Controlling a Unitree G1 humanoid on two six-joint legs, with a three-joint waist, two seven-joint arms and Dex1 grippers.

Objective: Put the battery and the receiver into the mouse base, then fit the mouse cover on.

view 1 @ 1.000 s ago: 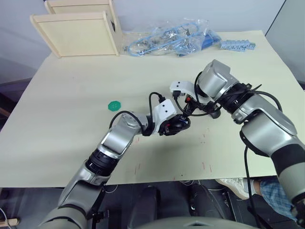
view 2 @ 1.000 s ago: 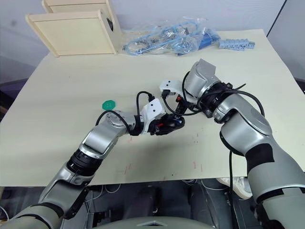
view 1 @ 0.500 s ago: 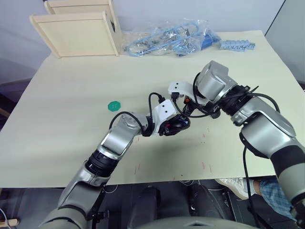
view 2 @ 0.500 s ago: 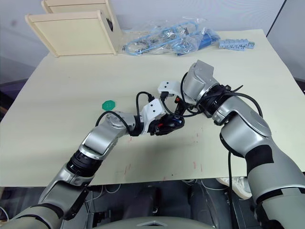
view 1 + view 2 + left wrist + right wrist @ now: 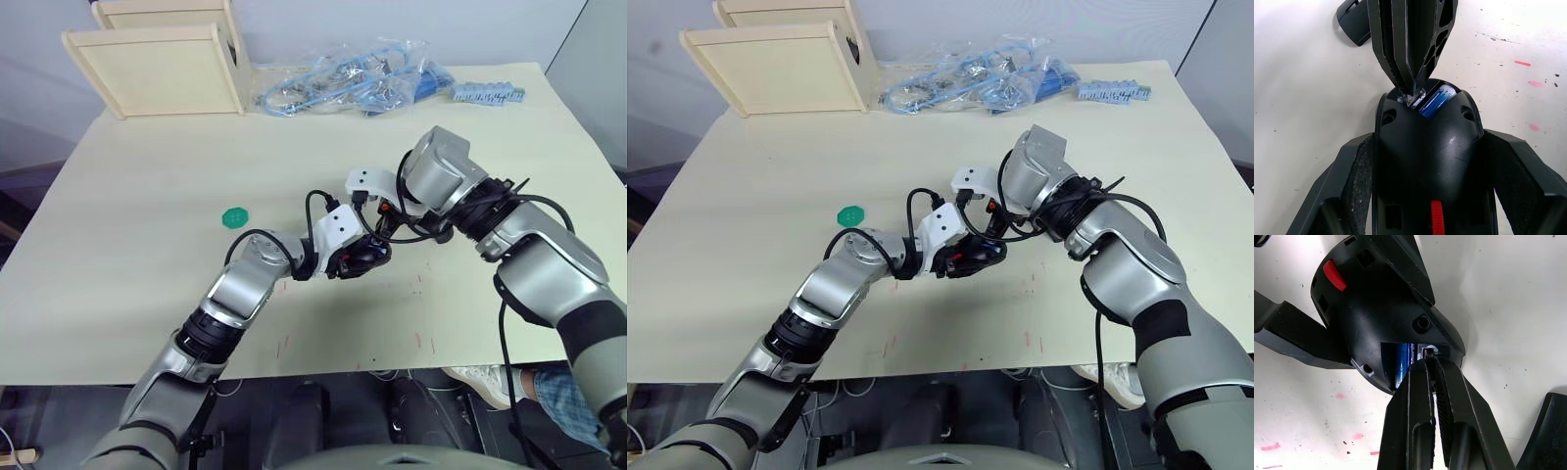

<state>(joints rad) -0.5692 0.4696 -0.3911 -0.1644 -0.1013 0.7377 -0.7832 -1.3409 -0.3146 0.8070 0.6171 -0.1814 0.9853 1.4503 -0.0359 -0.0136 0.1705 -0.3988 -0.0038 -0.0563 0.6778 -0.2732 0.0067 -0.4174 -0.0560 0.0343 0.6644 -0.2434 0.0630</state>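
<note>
The left gripper [image 5: 1425,161] is clamped on the mouse base [image 5: 1425,147], one finger on each side, and holds it near the middle of the table [image 5: 147,264]. The battery [image 5: 1436,101] lies in the open slot at the end of the mouse base. The right gripper [image 5: 1431,363] has its fingers pressed together on a tiny shiny bit, maybe the receiver [image 5: 1413,100], right beside the battery, and the mouse cover [image 5: 1353,22] lies on the table just beyond the mouse base.
</note>
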